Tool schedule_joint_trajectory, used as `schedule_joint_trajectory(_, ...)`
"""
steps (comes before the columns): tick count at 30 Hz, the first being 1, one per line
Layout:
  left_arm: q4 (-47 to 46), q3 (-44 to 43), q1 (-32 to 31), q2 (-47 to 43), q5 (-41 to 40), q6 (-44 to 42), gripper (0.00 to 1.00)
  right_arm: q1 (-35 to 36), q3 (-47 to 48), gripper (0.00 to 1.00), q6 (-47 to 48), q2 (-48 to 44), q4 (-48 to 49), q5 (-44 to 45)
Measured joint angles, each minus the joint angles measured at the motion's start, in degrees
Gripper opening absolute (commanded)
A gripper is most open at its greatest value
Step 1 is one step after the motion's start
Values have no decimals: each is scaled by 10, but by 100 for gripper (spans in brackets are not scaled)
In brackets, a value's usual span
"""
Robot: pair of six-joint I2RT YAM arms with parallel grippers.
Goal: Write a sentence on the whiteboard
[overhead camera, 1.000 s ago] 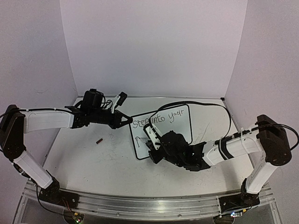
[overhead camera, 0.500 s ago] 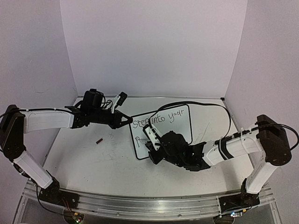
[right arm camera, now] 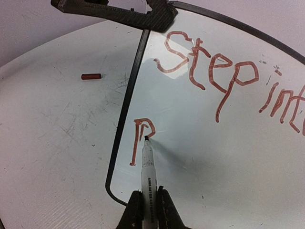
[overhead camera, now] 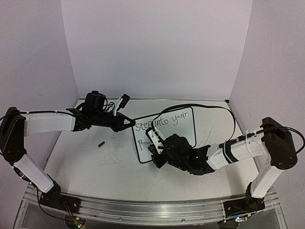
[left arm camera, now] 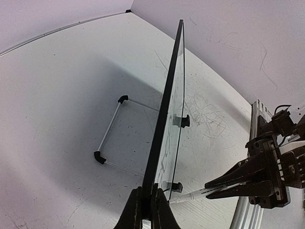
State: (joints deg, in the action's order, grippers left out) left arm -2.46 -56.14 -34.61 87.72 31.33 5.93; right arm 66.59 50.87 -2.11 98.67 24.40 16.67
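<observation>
The whiteboard (overhead camera: 177, 133) stands tilted on the table, with a black frame and small black feet (left arm camera: 181, 121). The sentence (overhead camera: 164, 122) reads "step into your", and a "P" (right arm camera: 142, 137) starts the second line; the ink looks red-brown in the right wrist view (right arm camera: 214, 71). My left gripper (overhead camera: 129, 122) is shut on the board's left edge (left arm camera: 164, 114), as the left wrist view (left arm camera: 147, 210) shows. My right gripper (right arm camera: 147, 202) is shut on a white marker (right arm camera: 148, 169). The marker tip touches the board at the "P".
A small red marker cap (overhead camera: 101, 143) lies on the scuffed white tabletop left of the board and also shows in the right wrist view (right arm camera: 90, 76). A wire stand (left arm camera: 109, 138) props the board from behind. White walls enclose the table. The right arm's cable arcs over the board's right side.
The right gripper with the marker has shifted only very slightly at the "P". The left arm and the board have not moved.
</observation>
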Motion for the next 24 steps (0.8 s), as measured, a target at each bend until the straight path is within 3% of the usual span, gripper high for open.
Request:
schedule_joint_trajectory(19, 0, 0, 0, 0, 2, 0, 0, 0, 0, 0, 10, -4, 0, -21)
schedule_joint_trajectory(24, 0, 0, 0, 0, 1, 2, 0, 0, -34, 0, 12, -57, 7, -16)
